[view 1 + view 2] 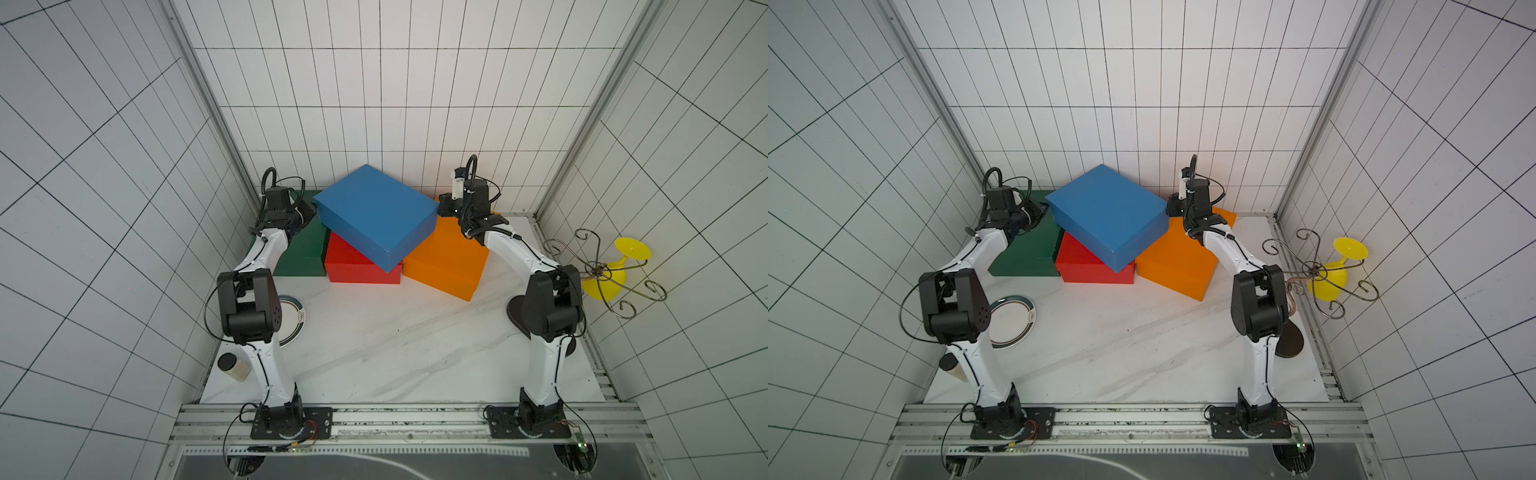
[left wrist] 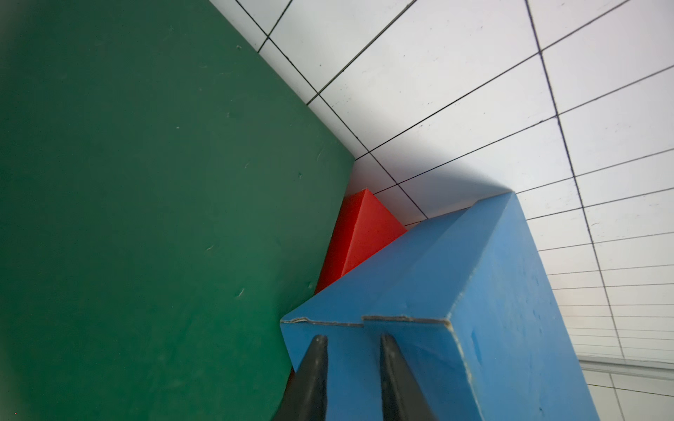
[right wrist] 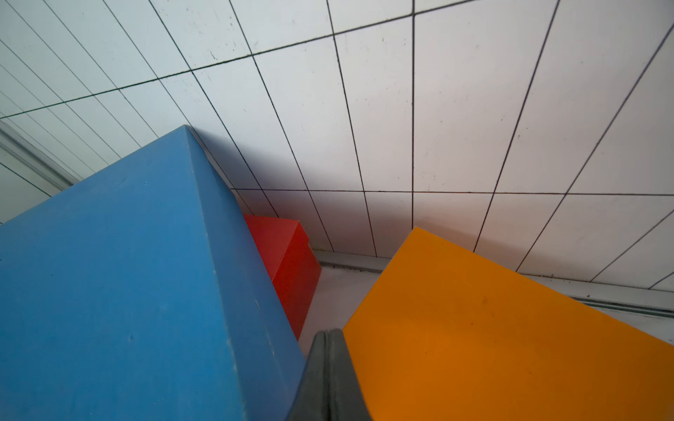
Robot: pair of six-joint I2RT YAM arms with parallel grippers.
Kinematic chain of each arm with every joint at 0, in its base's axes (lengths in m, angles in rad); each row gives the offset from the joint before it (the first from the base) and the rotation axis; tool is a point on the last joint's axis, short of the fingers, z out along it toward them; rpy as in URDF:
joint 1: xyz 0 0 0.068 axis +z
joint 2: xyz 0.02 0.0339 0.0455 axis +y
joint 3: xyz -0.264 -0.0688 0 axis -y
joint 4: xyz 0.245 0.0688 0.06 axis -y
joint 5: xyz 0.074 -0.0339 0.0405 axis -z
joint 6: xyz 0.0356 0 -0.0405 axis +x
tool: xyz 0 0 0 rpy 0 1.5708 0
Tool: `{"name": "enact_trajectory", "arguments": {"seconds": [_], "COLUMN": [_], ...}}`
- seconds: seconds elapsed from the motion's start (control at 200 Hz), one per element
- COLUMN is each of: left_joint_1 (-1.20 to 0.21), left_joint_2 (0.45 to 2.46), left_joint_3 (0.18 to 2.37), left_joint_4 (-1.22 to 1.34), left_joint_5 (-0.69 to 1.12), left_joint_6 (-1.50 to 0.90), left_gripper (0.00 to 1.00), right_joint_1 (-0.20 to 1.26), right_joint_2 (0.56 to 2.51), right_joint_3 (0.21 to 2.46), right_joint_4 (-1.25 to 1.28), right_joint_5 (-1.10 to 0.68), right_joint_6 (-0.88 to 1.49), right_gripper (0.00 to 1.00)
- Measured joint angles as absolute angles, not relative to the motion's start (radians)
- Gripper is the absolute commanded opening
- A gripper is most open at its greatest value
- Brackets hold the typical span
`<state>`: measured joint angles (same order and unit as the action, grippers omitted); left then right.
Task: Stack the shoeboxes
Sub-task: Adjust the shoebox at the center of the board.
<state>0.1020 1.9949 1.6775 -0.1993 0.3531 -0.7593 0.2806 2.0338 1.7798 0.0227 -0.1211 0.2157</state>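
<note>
Looking down in both top views, I see the blue shoebox (image 1: 376, 214) (image 1: 1106, 212) lying askew on top of the red shoebox (image 1: 357, 268). The pair sits at 12 o'clock on the white table (image 1: 395, 345), close to the back wall. The green shoebox (image 1: 303, 255) sits at the red one's 9 o'clock and the orange shoebox (image 1: 444, 259) at its 3 o'clock. The blue one's corners reach over both. The left gripper (image 1: 308, 211) is right at the blue shoebox's 9 o'clock corner, above the green lid. The right gripper (image 1: 442, 205) is at its 3 o'clock corner, above the orange lid. From up here I cannot tell how either pair of jaws stands.

In the left wrist view, the left gripper (image 2: 353, 337) has its jaws a little apart in front of the blue shoebox's (image 2: 456, 273) long side wall, near its frayed edge. Blue card shows through the gap, and I cannot tell whether the tips touch it. The green shoebox (image 2: 146, 182) lies alongside, and a corner of the red shoebox (image 2: 361, 229) shows beyond.

In the right wrist view, the right gripper (image 3: 328, 333) has its jaws pressed together, holding nothing. Its tip sits in the narrow gap between the blue shoebox (image 3: 127, 291) and the orange shoebox (image 3: 492, 346). The red shoebox (image 3: 288, 255) is farther in.
</note>
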Motion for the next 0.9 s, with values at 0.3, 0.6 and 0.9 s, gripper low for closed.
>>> {"name": "enact_trajectory", "arguments": {"seconds": [0.3,0.6,0.9], "left_joint_1": [0.110,0.104,0.106], "left_joint_2": [2.073,1.938,1.696], "left_joint_3": [1.810,1.594,1.399], "left_joint_4": [-0.216,-0.208,-0.254], "left_joint_5": [0.421,0.463,0.456], "left_joint_6": [-0.783,-0.793,-0.781], "left_gripper": [0.74,0.76,0.79], "right_joint_1": [0.262,0.314,0.379], "right_joint_2": [2.091,1.904,1.660], "right_joint_3": [1.843,1.637,1.415], "right_joint_4": [0.004,0.038,0.067], "right_joint_5": [-0.222,-0.299,-0.308], "right_joint_6": [0.243,0.298,0.328], "right_gripper": [0.00,0.00,0.00]}}
